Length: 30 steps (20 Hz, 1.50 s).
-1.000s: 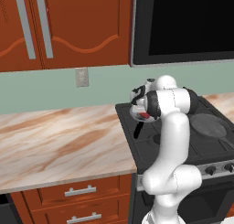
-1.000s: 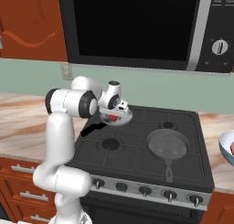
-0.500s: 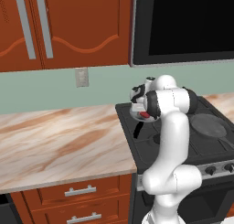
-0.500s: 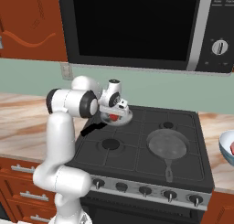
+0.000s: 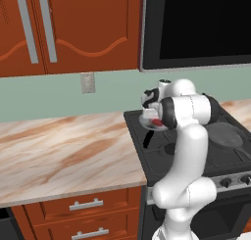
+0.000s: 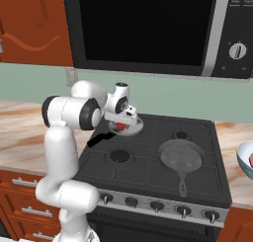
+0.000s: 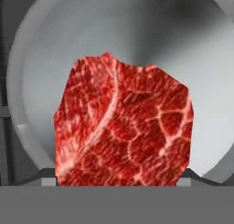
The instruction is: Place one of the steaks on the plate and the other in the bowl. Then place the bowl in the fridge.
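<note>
A kitchen: black stove (image 6: 158, 162), microwave (image 6: 148, 28), marble counter (image 5: 63, 151), red-brown wooden cabinets (image 5: 68, 28).

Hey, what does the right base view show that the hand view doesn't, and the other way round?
Right base view: the white arm, a second pan on the stove's right side, the bowl at the picture's right edge, and the microwave above. Hand view: the steak up close, with its white marbling. Both: that red steak held in the gripper above a grey pan.
</note>
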{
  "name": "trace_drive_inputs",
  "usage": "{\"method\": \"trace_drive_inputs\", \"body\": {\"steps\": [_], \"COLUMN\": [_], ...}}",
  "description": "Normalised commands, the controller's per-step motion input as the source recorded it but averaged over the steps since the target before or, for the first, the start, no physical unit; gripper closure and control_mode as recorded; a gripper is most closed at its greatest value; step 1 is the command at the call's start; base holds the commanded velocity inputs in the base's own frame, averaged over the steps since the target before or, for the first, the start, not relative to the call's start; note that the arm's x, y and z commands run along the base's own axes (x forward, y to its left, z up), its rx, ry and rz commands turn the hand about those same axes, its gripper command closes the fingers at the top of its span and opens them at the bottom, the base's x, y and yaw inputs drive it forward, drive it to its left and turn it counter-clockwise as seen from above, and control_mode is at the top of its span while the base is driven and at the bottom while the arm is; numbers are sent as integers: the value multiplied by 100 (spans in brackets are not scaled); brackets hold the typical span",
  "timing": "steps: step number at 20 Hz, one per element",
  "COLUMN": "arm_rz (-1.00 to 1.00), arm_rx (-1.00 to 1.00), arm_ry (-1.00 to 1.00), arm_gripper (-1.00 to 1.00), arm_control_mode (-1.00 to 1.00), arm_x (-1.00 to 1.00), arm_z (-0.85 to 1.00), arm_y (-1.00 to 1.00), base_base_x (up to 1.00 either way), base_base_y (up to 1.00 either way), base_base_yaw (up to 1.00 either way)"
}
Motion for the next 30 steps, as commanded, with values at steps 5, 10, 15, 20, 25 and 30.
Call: {"method": "trace_drive_inputs", "body": {"steps": [5,10,15,20,25,30], "arm_rz": [-1,-1,0,0,0,0], "arm_rx": [0,0,0,0,0,0], "arm_ry": [0,0,-4,-5,-4,-3], "arm_gripper": [100,100,100,100,100,100], "arm_control_mode": [-100,-100,-100,-100,-100,-100], "arm_x": [-80,-80,-99,-100,-100,-100], "arm_z": [52,31,27,30,29,43], "arm_y": [0,0,0,0,0,0], "base_base_x": [0,0,0,0,0,0], "base_base_y": [0,0,0,0,0,0], "base_base_yaw": [0,0,0,0,0,0]}}
